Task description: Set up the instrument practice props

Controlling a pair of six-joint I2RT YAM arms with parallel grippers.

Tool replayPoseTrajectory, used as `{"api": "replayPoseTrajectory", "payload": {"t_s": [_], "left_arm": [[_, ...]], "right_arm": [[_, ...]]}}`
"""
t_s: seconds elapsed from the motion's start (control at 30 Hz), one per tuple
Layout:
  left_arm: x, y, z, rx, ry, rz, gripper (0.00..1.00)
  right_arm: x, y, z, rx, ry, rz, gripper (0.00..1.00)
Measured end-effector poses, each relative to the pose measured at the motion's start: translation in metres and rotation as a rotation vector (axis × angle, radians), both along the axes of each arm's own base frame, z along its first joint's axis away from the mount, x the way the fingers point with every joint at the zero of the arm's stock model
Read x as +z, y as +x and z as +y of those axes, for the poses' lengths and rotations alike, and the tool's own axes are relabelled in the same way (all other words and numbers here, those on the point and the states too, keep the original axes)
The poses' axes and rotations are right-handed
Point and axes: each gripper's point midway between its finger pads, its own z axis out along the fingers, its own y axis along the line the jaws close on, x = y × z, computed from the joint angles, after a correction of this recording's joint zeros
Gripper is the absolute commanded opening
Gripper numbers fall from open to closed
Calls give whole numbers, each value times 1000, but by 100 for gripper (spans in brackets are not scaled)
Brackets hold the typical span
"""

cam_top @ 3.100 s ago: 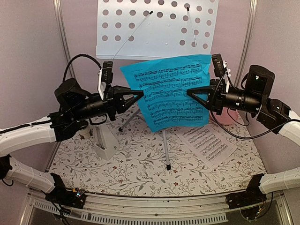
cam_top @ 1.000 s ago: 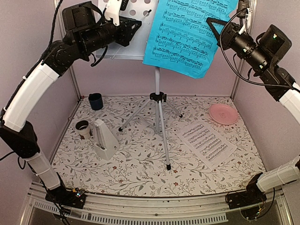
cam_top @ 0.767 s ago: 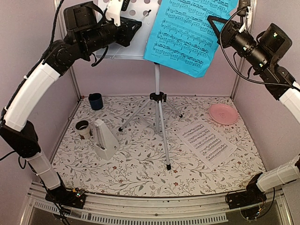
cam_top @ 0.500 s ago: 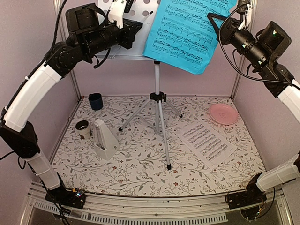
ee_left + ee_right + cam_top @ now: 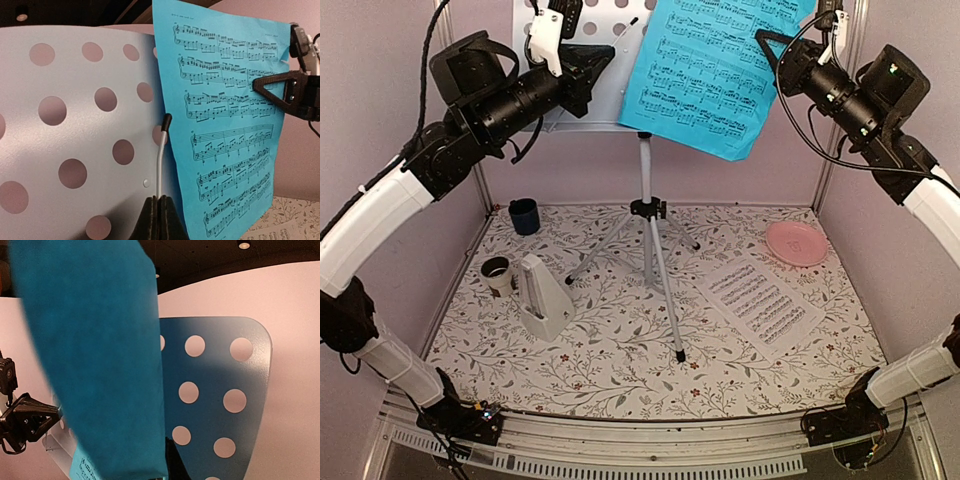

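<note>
The music stand (image 5: 642, 175) stands on its silver tripod mid-bench, its pale perforated desk raised at the top of the overhead view. The bright blue music sheet (image 5: 715, 70) hangs tilted in front of the right part of that desk, printed side toward us, its lower corner below the desk's ledge. We cannot tell whether it touches the desk.

The right hand (image 5: 763, 40) is closed on the sheet's right edge. From the left wrist we see one of its dark fingers lying against the printed face.

The left hand (image 5: 157, 205) is high at the desk's left part, its fingers pressed together around the upper part of a thin silver wire arm (image 5: 159, 160) of the stand. The wire's black tip sits just beside the blue sheet's left edge.

On the floral bench (image 5: 620, 370), the white music sheet (image 5: 765, 300) lies flat to the right of the tripod, angled. The white pyramid-shaped metronome (image 5: 542, 295) stands upright to the left, with a small pale cup (image 5: 496, 272) just beside it. A dark blue cup (image 5: 524, 215) sits in the far left corner and a pink round plate (image 5: 796, 242) near the right wall, beyond the white sheet.
</note>
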Motion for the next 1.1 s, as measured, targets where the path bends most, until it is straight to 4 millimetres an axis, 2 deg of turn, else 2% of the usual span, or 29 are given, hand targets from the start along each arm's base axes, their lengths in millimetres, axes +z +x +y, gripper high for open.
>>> {"api": "replayPoseTrajectory", "payload": {"t_s": [0.23,0.5,0.73,1.1], "left_arm": [[3,-8,-9,-69,16,-59,0],[1,-13,-18,-135,23,-113,0],[-1,-18,-11,-186,14,-164,0],[-1,-27,-5,-262,0,-209,0]], "right_arm": [[14,-1,11,49,11,-56,0],[27,0,38,170,2,-131,0],[29,1,66,290,-41,-188,0],[29,0,99,449,-87,-286,0]]}}
